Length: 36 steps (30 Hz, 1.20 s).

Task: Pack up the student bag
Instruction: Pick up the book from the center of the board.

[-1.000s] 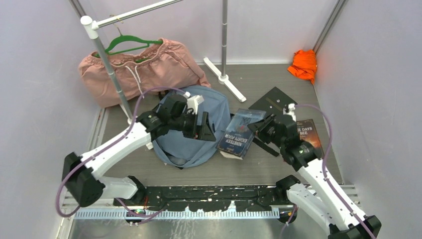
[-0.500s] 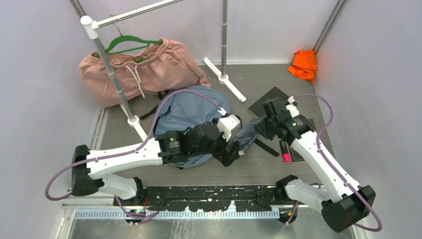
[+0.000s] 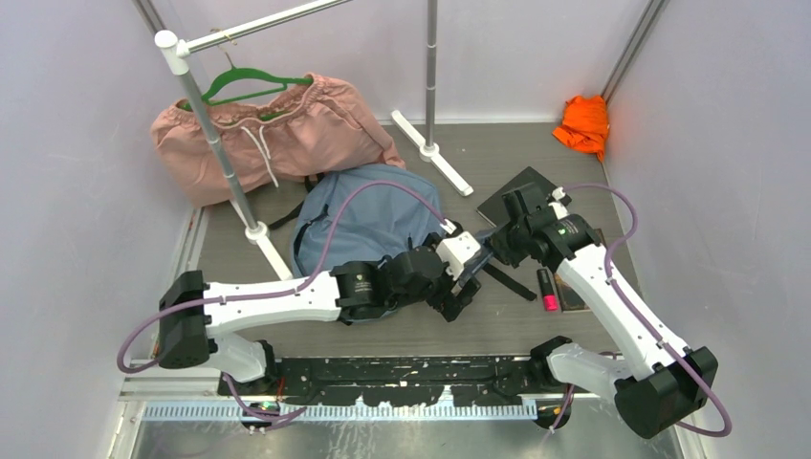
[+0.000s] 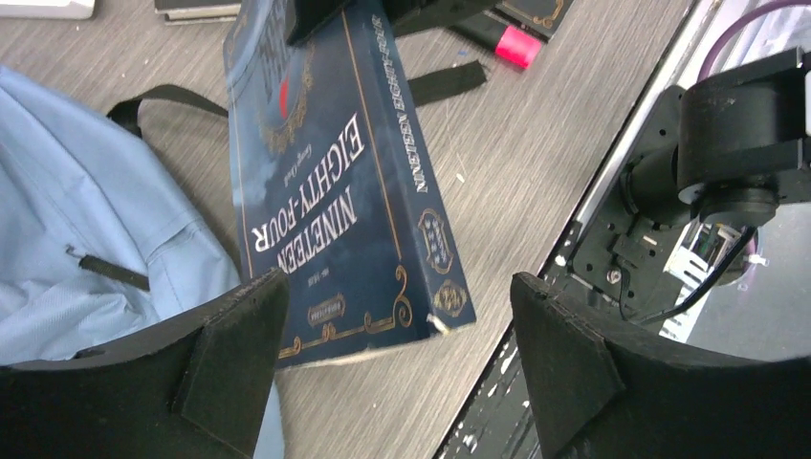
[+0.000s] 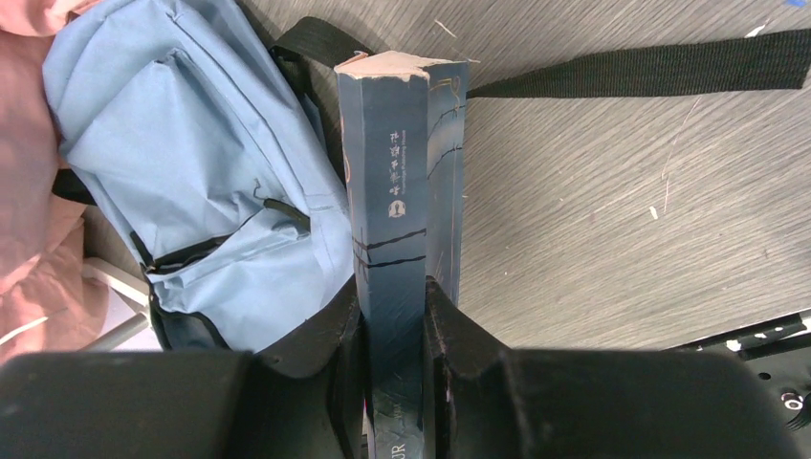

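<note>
The dusty-blue student bag (image 3: 368,220) lies flat in the middle of the floor, and it also shows in the wrist views (image 4: 86,220) (image 5: 191,143). Just right of the bag, my right gripper (image 5: 392,325) is shut on a dark blue book, "Nineteen Eighty-Four" (image 4: 335,182), clamping its spine (image 5: 394,191) and holding it on edge. My left gripper (image 4: 397,373) stands wide open at the book's lower corner without touching it. In the top view the two grippers (image 3: 461,292) (image 3: 499,244) meet at the bag's right side.
A pink garment (image 3: 268,134) hangs on a green hanger from the rack (image 3: 215,143) at the back left. An orange cloth (image 3: 583,122) lies in the back right corner. A black book (image 3: 521,189) and a pink marker (image 3: 548,289) lie right of the bag, and a black strap (image 5: 650,67) trails across the floor.
My left gripper has swung from above the bag to the right, down to the book's lower end, and opened wider. The right arm has turned the book beside the bag.
</note>
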Tool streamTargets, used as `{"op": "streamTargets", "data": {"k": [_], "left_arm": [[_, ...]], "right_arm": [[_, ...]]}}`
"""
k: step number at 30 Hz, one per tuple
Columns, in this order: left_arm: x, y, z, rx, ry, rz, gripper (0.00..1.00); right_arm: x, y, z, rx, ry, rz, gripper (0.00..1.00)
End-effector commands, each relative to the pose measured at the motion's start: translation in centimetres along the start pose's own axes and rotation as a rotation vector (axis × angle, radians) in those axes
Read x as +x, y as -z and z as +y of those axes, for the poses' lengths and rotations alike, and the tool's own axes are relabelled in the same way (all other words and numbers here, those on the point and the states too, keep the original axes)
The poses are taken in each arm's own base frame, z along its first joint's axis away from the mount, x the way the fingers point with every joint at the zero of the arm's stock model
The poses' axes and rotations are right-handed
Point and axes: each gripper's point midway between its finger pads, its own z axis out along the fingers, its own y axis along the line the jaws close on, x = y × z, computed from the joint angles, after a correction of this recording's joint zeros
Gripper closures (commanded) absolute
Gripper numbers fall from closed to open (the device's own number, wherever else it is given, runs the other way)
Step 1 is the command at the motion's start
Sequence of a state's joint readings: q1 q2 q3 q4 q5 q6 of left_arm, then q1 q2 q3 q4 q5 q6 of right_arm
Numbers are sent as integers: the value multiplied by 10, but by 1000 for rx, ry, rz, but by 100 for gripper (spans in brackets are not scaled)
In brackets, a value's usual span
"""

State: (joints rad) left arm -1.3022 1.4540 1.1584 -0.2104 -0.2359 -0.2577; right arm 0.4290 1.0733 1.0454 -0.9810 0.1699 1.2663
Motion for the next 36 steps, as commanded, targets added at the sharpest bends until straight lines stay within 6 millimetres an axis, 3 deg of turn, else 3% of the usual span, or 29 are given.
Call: {"op": "streamTargets", "data": {"k": [1, 4, 6, 8, 11, 12, 14, 15, 17, 18, 19, 22, 23, 26, 28, 31, 36], "left_arm": [[-31, -10, -10, 22, 17, -111, 15], [-25, -16, -5, -13, -13, -80, 22], [-25, -14, 4, -55, -22, -88, 35], [-26, -11, 9, -78, -22, -110, 54], [-26, -9, 11, -81, -31, -109, 96], [-25, -8, 11, -84, -34, -101, 100], [-26, -4, 12, -82, -48, -95, 100], [-29, 2, 13, -76, -54, -106, 100], [-35, 16, 16, -73, -75, -131, 100], [-37, 24, 20, -74, -87, -146, 100], [-39, 32, 23, -68, -102, -157, 100], [-37, 56, 34, -33, -187, -167, 100], [-37, 65, 37, -23, -230, -182, 100], [-32, 90, 43, 20, -369, -267, 100], [-31, 105, 47, 28, -457, -343, 100], [-30, 127, 54, 13, -537, -412, 100], [-28, 157, 50, 67, -632, -445, 100]], "right_arm": [[-6, 24, 40, -165, -71, 7, 99], [-2, 26, 42, -176, -76, 30, 99], [0, 28, 41, -178, -73, 39, 99], [2, 29, 40, -185, -67, 47, 99], [8, 29, 44, -234, -36, 77, 99], [11, 29, 45, -242, -25, 87, 99], [17, 32, 46, -276, 20, 114, 89], [19, 34, 46, -299, 43, 123, 78], [19, 41, 47, -359, 70, 109, 35], [17, 51, 48, -411, 88, 90, 20], [15, 59, 49, -452, 110, 70, 13], [-3, 92, 51, -536, 241, -49, 10], [-19, 105, 51, -530, 270, -134, 9], [-50, 129, 34, -425, 342, -278, 6], [-59, 138, 29, -382, 375, -310, 4], [-48, 132, 30, -358, 425, -236, 0], [4, 135, 64, -583, 425, 70, 0]]}}
